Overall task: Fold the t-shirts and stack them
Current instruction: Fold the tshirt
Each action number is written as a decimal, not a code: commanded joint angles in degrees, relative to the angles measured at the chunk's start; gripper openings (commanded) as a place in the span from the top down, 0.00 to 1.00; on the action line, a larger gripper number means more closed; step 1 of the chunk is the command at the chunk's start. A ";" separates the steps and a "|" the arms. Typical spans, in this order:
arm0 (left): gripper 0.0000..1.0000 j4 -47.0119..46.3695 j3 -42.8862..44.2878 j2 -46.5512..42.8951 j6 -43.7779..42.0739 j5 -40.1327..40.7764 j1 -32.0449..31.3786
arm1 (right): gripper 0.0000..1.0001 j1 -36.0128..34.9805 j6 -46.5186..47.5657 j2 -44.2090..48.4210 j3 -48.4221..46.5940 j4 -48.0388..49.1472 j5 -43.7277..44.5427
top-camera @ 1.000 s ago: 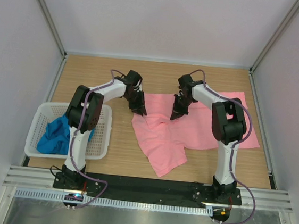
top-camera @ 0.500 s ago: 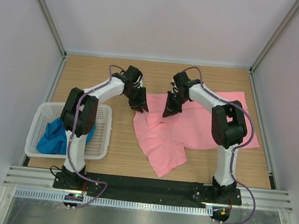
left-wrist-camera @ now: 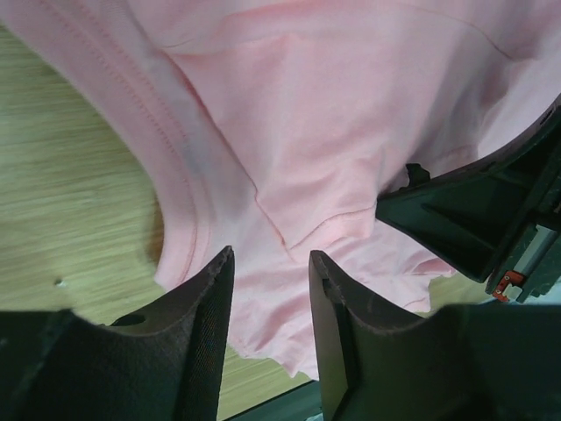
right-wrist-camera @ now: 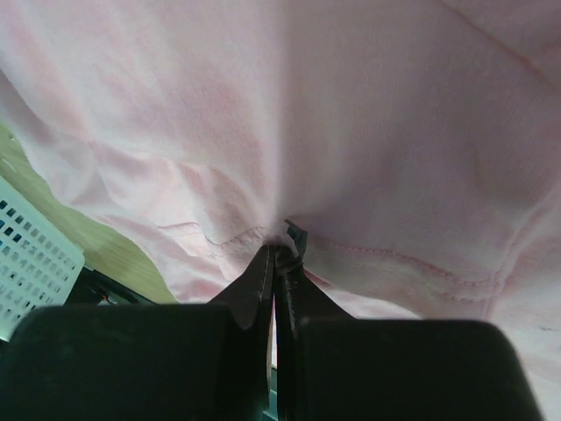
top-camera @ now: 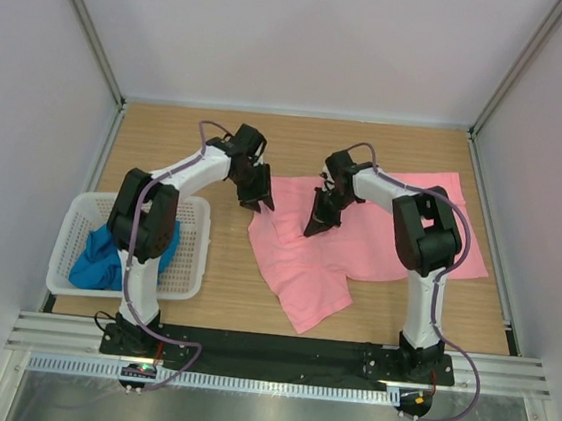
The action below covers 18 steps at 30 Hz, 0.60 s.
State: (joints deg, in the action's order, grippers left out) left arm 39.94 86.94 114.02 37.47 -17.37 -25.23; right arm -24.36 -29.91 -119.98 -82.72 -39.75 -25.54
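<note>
Pale walls (top-camera: 299, 41) close in a light wooden table (top-camera: 168, 138) on three sides. The salmon pink t-shirt (top-camera: 379, 236) lies spread and rumpled across the middle and right of the table, with one part reaching toward the near edge. The bright blue t-shirt (top-camera: 104, 252) sits crumpled in the near-left corner of a white perforated basket (top-camera: 192, 251) at the table's left, well apart from the pink one.

The left gripper (top-camera: 258, 200) points down at the left border of the pink shirt. In the left wrist view its fingers (left-wrist-camera: 209, 298) stand partly apart, roughly half spread, and nothing is clamped between them. Pink cloth with a stitched hem shows through the gap. Whether the tips touch the fabric cannot be told.

The right gripper (top-camera: 314, 224) comes down on the shirt just right of the left one, the two near each other but not touching. In the right wrist view its jaws are pressed together, leaving only a hairline slit. The cloth puckers into a small fold at the tips, so it has a pinch of the pink shirt.
</note>
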 commanded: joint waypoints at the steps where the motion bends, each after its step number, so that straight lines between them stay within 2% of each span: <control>1: 0.58 2.68 -0.01 -4.50 0.49 5.84 -0.08 | 0.95 -0.07 3.10 0.98 -2.27 -3.92 5.14; 7: 0.57 2.25 0.34 -5.74 0.76 5.60 -0.25 | 0.93 -0.07 6.53 4.31 -8.07 -10.08 10.60; 13: 0.66 -1.62 2.18 -2.14 1.02 -3.72 -3.50 | 0.87 0.10 6.62 4.23 -8.78 -10.09 12.35; 16: 0.67 -3.64 2.71 1.37 1.90 -8.64 -4.73 | 0.82 0.45 7.58 3.36 -6.67 -9.39 13.93; 18: 0.67 -4.08 1.93 3.40 2.43 -9.79 -5.00 | 0.81 0.45 9.51 2.04 -5.18 -10.26 18.15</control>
State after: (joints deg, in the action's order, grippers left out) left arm 38.06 88.16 114.50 38.79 -21.37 -29.54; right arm -24.18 -23.27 -118.76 -89.32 -48.34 -13.02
